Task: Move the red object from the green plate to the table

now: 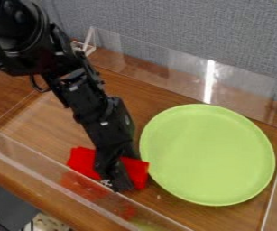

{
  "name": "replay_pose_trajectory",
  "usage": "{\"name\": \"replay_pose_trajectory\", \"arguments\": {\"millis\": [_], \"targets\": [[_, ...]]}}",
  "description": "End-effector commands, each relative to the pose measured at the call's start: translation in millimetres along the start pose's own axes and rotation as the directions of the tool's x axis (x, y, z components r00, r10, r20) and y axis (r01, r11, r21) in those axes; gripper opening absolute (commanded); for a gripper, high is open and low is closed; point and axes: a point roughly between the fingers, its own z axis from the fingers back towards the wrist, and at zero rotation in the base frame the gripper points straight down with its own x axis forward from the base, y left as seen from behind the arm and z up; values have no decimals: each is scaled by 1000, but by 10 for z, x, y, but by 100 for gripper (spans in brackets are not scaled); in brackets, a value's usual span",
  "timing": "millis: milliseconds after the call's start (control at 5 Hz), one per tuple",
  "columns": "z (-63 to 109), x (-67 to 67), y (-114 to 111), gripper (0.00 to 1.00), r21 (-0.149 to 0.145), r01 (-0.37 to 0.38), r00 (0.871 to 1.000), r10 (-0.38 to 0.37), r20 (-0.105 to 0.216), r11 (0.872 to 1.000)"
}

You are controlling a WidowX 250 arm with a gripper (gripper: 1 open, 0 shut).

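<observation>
Red object is on the bench near its front edge, off the green plate and just beside the plate's left rim. Hand sits down over it, fingers straddling the block's middle, apparently grasping it. Clear acrylic wall runs along the front edge.

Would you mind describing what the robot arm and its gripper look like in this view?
The arm is black throughout, built from blocky, boxy segments joined one after another, with a bulkier dark mass at its upper end. Thin dark cables loop out beside its upper part. The gripper is black too, chunky and narrowing toward its tips. No writing on the arm's small white labels can be made out at this size.
</observation>
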Motion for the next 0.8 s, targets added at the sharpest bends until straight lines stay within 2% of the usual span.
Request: {"name": "replay_pose_trajectory", "arguments": {"millis": [0, 600], "targets": [[-61, -192, -410, 0, -185, -146, 989, 145, -20, 972], [-66, -163, -155, 0, -171, -190, 982, 190, -13, 967]]}}
